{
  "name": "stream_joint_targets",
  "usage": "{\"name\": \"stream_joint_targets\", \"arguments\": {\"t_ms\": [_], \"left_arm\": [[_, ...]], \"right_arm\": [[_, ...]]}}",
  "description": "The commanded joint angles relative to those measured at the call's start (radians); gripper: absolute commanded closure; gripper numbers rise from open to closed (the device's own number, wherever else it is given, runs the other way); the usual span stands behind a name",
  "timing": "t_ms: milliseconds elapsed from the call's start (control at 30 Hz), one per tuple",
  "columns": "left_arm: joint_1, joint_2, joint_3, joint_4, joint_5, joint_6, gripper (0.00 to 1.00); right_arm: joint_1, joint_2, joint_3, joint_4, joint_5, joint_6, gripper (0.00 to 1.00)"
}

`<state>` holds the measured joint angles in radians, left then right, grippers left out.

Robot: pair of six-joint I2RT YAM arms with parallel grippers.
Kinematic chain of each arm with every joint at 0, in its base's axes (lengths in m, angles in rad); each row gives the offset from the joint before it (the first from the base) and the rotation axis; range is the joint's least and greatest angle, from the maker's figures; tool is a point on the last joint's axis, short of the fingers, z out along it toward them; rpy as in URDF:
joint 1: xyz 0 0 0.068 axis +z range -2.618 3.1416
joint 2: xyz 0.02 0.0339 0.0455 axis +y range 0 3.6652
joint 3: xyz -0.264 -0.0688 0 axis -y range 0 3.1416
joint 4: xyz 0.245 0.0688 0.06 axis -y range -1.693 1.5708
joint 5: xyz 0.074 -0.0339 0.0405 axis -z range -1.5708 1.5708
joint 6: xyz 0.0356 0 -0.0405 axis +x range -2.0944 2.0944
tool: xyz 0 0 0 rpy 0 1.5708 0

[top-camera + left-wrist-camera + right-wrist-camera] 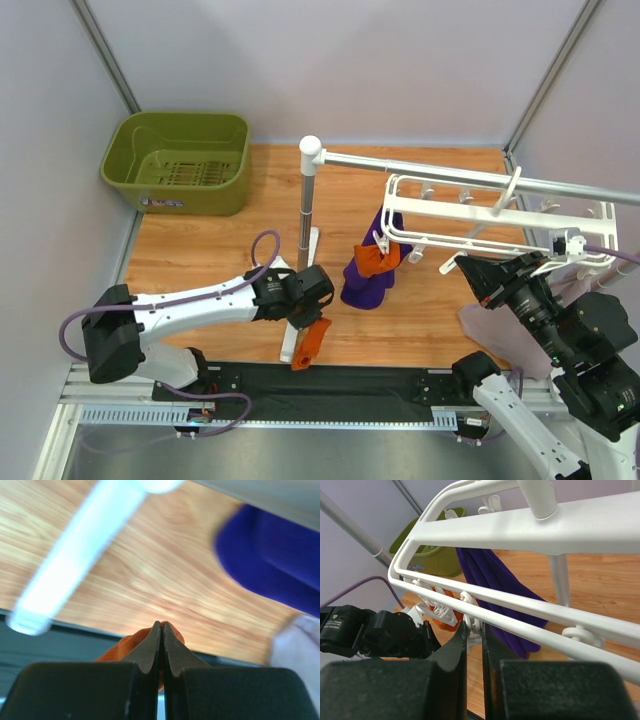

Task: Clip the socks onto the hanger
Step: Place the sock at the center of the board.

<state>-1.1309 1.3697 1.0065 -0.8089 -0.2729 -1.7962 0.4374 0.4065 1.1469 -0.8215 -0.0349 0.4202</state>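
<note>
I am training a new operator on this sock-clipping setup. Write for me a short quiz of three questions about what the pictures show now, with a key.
1. True or false: the left gripper is shut on an orange sock.
2. Short answer: are the jaws of the right gripper open or shut?
3. Choose one. The second orange sock hangs:
A. from the hanger, in front of the purple cloth
B. from the right gripper
C. from the left gripper

Key: 1 true; 2 shut; 3 A.
</note>
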Motion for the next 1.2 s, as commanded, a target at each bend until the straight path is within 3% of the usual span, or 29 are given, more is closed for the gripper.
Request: {"name": "stream_joint_targets", "arguments": {"t_ms": [0,133,200,233,300,467,533,733,867,1000,1033,1133,1167], "left_arm": [[-0.003,0.002,-0.037,0.123,-0.049,0.066,0.96],[-0.003,0.130,0.046,0.065,-0.035,0.138,0.84],[-0.003,0.146,0.035,0.118,-0.008,0.155,0.71],[-0.003,0.153,0.026,0.138,0.004,0.158,0.58],[0.000,0.158,0.011,0.169,0.043,0.169,0.50],[0.005,0.143,0.047,0.110,0.052,0.309,0.48],[0.003,0.137,0.082,0.019,0.047,0.464,0.48],[-0.010,0.051,0.092,-0.013,0.115,0.951,0.49],[-0.012,0.010,0.086,-0.141,0.063,1.046,0.48],[-0.012,-0.142,-0.070,0.008,0.112,1.011,0.47],[-0.012,-0.205,-0.103,0.039,0.123,1.008,0.36],[-0.032,-0.343,-0.219,0.140,0.129,1.023,0.39],[-0.039,-0.374,-0.227,0.155,0.120,1.061,0.35]], "right_arm": [[0.003,0.005,0.001,-0.074,0.001,-0.023,1.00],[0.003,-0.003,-0.003,-0.085,0.006,-0.026,1.00],[0.001,-0.008,-0.007,-0.087,0.003,-0.024,1.00],[0.003,-0.009,-0.010,-0.085,0.003,-0.023,1.00],[0.001,-0.015,-0.019,-0.082,0.001,-0.023,1.00],[0.003,-0.015,-0.026,-0.079,-0.008,-0.026,1.00],[0.003,-0.017,-0.027,-0.080,-0.008,-0.034,1.00],[0.003,-0.024,-0.039,-0.077,-0.014,-0.040,1.00],[0.001,-0.035,-0.058,-0.070,-0.023,-0.031,1.00],[0.003,-0.037,-0.073,-0.068,-0.026,-0.031,1.00],[0.003,-0.035,-0.072,-0.065,-0.028,-0.031,1.00],[0.003,-0.025,-0.059,-0.068,-0.033,-0.038,1.00],[0.003,-0.018,-0.053,-0.070,-0.031,-0.040,1.00]]}}
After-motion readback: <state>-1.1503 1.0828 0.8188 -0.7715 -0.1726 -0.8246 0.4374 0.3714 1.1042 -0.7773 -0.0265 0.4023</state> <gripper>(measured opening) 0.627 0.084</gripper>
